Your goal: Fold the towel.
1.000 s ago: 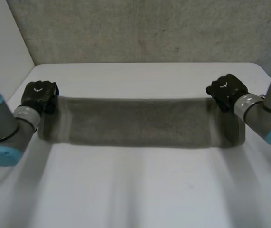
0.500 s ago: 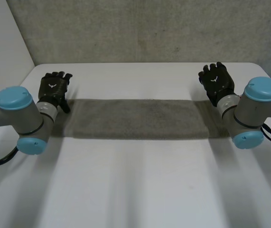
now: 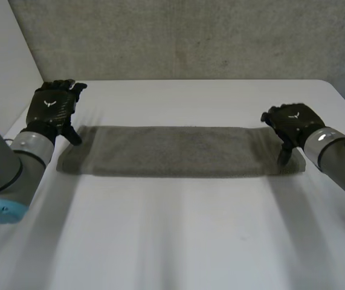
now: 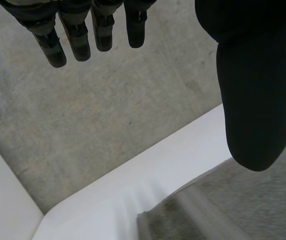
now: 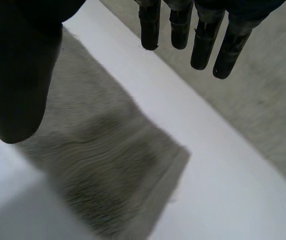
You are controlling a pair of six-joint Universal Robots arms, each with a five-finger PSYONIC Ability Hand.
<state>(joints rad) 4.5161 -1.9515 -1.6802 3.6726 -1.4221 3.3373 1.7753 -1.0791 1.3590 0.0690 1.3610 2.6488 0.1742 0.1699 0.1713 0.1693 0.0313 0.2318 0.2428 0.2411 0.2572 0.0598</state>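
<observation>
A grey towel (image 3: 178, 151) lies flat on the white table (image 3: 178, 235) as a long narrow band, folded lengthwise. My left hand (image 3: 52, 109) hovers over the towel's left end, open, fingers (image 4: 77, 35) straight and thumb (image 4: 255, 95) apart, nothing between them. The towel's left end (image 4: 223, 210) lies below the thumb. My right hand (image 3: 290, 124) hangs over the right end, open too, fingers (image 5: 203, 35) spread away from the thumb (image 5: 17, 75). The towel's right end (image 5: 112, 170) lies flat under that hand, apart from it.
A grey concrete wall (image 3: 184, 36) rises behind the table's far edge. A pale panel (image 3: 3, 60) stands at the far left. Bare tabletop spreads in front of the towel.
Both hands have let go of the towel's ends and opened. The left hand rose, and both stayed near the ends. The towel now lies flat.
</observation>
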